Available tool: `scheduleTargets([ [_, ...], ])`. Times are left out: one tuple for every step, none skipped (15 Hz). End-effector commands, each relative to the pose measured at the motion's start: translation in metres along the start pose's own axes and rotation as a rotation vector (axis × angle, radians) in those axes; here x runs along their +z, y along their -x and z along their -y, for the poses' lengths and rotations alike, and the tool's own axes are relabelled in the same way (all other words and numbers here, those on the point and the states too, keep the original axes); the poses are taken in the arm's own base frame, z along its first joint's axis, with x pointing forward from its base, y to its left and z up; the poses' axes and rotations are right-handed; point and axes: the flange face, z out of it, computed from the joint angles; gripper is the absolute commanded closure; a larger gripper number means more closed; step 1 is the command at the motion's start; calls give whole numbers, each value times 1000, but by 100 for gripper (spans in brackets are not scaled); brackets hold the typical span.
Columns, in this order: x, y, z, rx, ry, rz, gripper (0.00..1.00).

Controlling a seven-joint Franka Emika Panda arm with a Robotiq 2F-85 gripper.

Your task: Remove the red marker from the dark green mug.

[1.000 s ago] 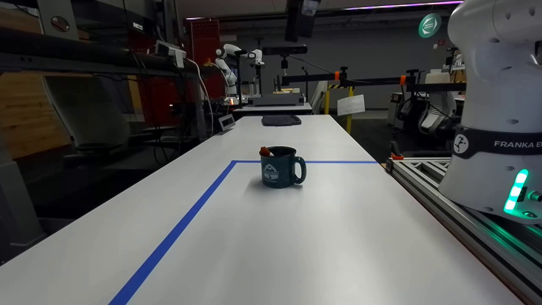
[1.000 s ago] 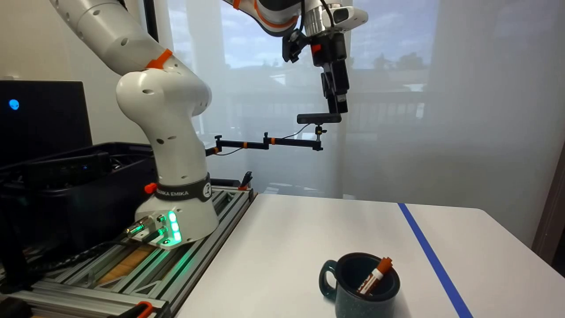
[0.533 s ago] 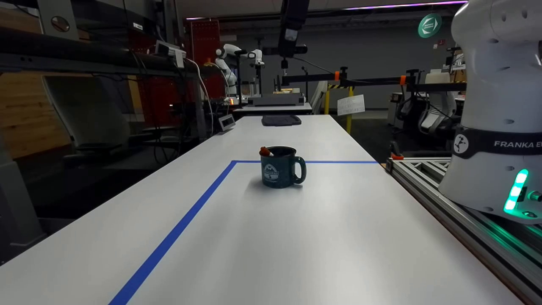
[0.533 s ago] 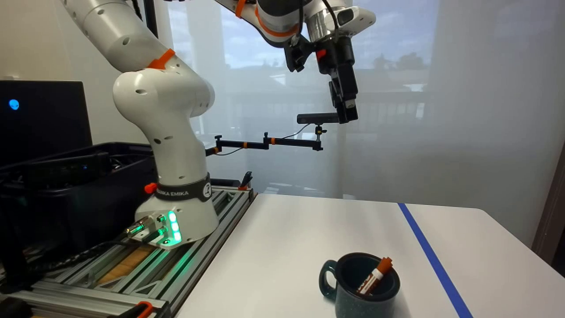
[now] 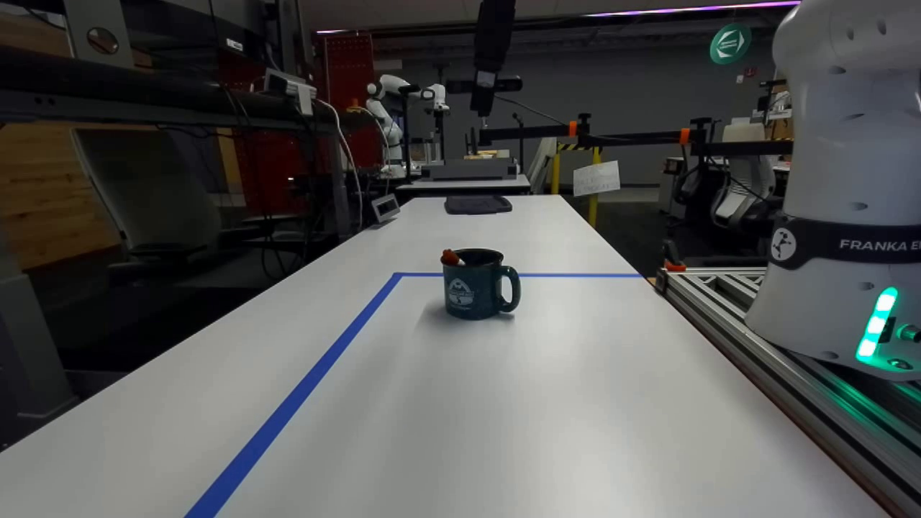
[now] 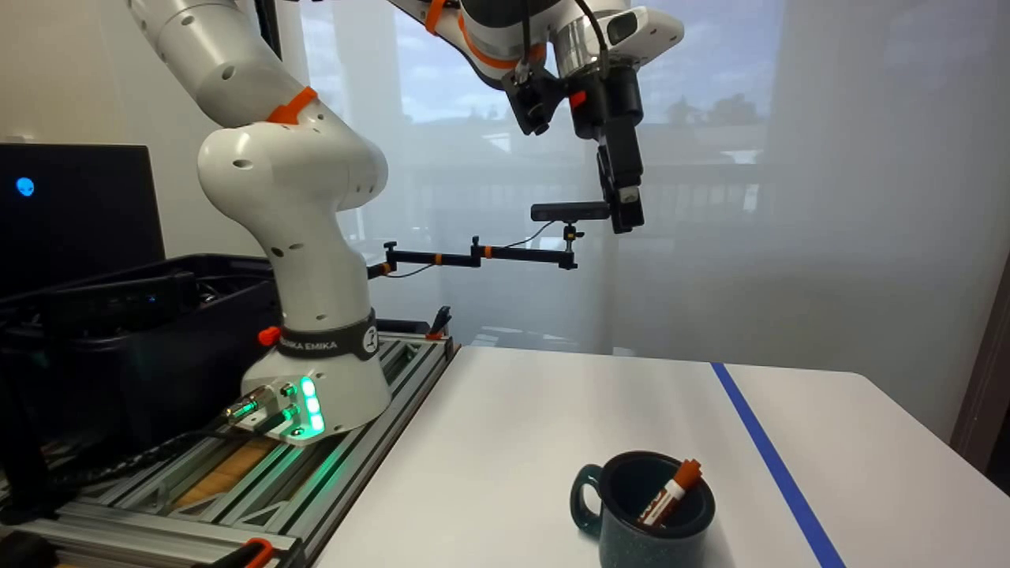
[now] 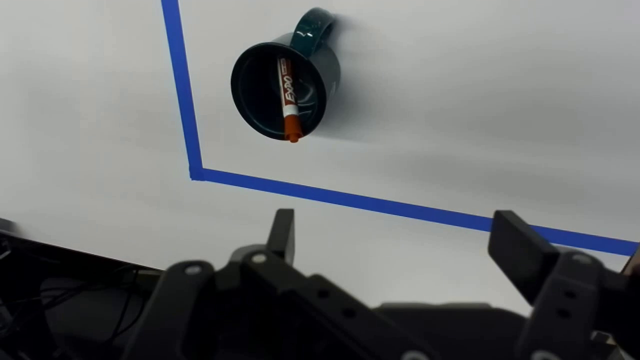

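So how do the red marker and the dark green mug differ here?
Shape: the red marker is a thin stick; the dark green mug is a squat cup with a loop handle.
Pose: the marker leans inside the mug, cap poking out; the mug stands upright on the table.
Markings: the marker reads EXPO; the mug has a pale logo.
Shared: the gripper holds neither.

Panda arm: base sits just beside one long edge of the desk, arm up and bent out over the top. Wrist high. Robotiq gripper points down between the two long edges, canted away from base edge, well above surface. Fingers wide apart.
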Motion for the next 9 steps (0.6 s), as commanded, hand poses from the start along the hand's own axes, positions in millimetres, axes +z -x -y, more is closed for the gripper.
scheduleTargets([
  [0,-2,-1,-1,-7,-10,0],
  [1,-2,-7,-4,-12,-12,0],
  [4,-4,-12,-15,-33,-18,0],
  [7,-5,-19,-35,-60,-22,0],
  [10,-5,-28,-43,-77,-32,0],
  [14,-6,-37,-54,-95,-40,0],
  [18,-5,-47,-70,-119,-41,0],
  [23,-4,-55,-92,-147,-44,0],
  [29,-3,-63,-97,-162,-39,0],
])
